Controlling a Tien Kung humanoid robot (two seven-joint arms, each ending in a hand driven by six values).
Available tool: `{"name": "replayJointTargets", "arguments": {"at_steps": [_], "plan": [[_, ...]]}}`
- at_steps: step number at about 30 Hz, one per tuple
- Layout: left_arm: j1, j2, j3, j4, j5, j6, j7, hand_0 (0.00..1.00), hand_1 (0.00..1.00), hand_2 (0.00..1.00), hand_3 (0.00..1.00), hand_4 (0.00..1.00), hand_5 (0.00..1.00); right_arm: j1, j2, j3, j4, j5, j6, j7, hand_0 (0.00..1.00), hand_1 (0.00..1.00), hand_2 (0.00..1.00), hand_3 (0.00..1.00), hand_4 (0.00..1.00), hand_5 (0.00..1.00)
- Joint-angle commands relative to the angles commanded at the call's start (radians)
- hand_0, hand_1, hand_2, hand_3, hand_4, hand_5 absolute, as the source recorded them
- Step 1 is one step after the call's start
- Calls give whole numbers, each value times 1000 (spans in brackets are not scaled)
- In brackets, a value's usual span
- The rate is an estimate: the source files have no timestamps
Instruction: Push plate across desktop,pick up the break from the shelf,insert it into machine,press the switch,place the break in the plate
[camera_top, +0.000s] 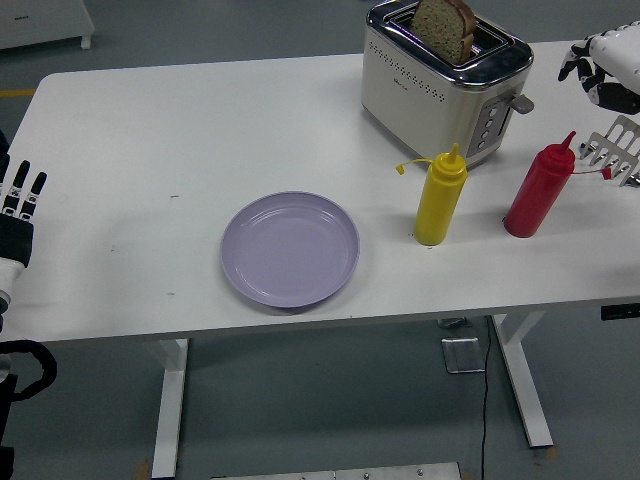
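A slice of brown bread stands up out of a slot of the cream and chrome toaster at the back of the table. The toaster's lever sticks out on its right side. A lilac plate lies empty near the front middle. My right hand hangs at the right edge, above the table and to the right of the toaster, its fingers loosely curled around nothing. My left hand rests at the left edge with its fingers straight.
A yellow squeeze bottle and a red squeeze bottle stand in front of the toaster. A metal wire shelf shows at the right edge, under my right hand. The white table spans the view.
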Motion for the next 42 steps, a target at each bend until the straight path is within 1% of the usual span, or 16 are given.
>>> {"name": "replayJointTargets", "arguments": {"at_steps": [6, 17, 29, 42], "plan": [[-4, -1, -2, -1, -1, -1, 1, 816, 869, 938, 801, 610, 998, 20, 29, -27, -25, 5, 12, -14, 372, 333, 569, 497, 2, 2], [-4, -2, -6, 1, 1, -3, 3, 816, 869, 940, 801, 609, 998, 36, 60, -62, -28, 5, 31, -42, 380, 347, 570, 507, 2, 2], [-9, -2, -10, 3, 2, -4, 6, 816, 869, 940, 801, 609, 998, 51, 74, -90, -27, -1, 46, -64, 383, 343, 569, 498, 2, 2], [-6, -2, -14, 8, 5, -6, 13, 816, 869, 941, 801, 609, 998, 54, 87, -104, -44, -7, 58, -75, 389, 350, 565, 498, 2, 2]]}}
